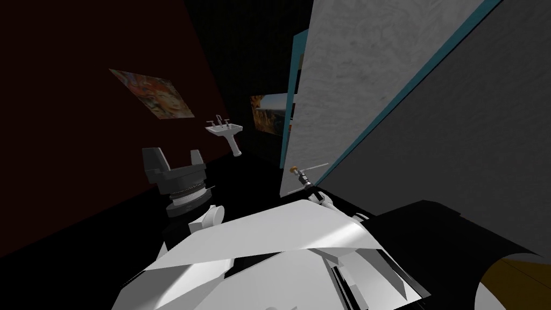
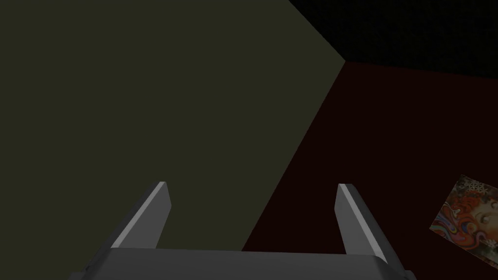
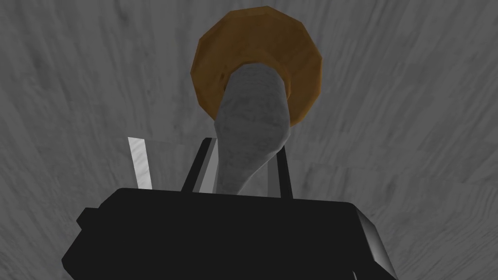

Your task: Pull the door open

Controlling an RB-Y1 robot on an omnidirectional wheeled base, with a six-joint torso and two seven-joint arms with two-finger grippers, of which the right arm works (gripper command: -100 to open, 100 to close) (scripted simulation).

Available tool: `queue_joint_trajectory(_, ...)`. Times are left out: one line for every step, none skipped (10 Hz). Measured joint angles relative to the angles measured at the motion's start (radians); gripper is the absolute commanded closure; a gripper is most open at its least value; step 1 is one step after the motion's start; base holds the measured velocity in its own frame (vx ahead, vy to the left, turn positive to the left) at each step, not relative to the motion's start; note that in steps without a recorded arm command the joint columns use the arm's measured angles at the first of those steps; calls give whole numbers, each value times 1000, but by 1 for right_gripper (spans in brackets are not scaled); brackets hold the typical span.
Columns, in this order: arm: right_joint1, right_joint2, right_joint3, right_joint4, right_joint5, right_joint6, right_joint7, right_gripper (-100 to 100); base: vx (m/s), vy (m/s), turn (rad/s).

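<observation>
The right gripper (image 3: 245, 147) is clamping its narrow jaws on the sides of the grey lever handle (image 3: 250, 121), which is sticking out of a brown rosette (image 3: 301, 63) on the grey wood-grain door (image 3: 73, 73). The door is rising just ahead to the robot's right, edged by a teal frame (image 1: 409, 86). The left gripper (image 2: 250, 184) is hanging raised on the left, jaws wide, holding nothing. Past the door a dim room is showing: a dark red wall (image 1: 64, 161) carrying a colourful picture (image 1: 152, 92), with a white pedestal sink (image 1: 226, 131) nearby.
</observation>
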Motion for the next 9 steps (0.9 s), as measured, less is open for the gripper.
queue_joint_trajectory(0, -13, -1, 20, -5, -17, -12, 100, -187, -65, 287)
queue_joint_trajectory(-4, -21, -1, 51, -9, -38, -23, 100, -210, -91, 329)
queue_joint_trajectory(-6, -31, 0, 75, -14, -59, -34, 100, -224, -87, 260)
queue_joint_trajectory(-11, -41, 4, 101, -17, -81, -48, 100, -226, -61, 210)
queue_joint_trajectory(-12, -50, 6, 122, -21, -102, -60, 100, -216, -68, 192)
queue_joint_trajectory(-8, -58, 7, 134, -25, -116, -69, 100, -187, -66, 189)
queue_joint_trajectory(1, -66, 7, 133, -29, -121, -75, 100, -166, -58, 128)
queue_joint_trajectory(1, -72, 9, 143, -31, -130, -82, 100, -149, -68, 109)
queue_joint_trajectory(-1, -74, 12, 157, -32, -142, -89, 100, -62, -30, 31)
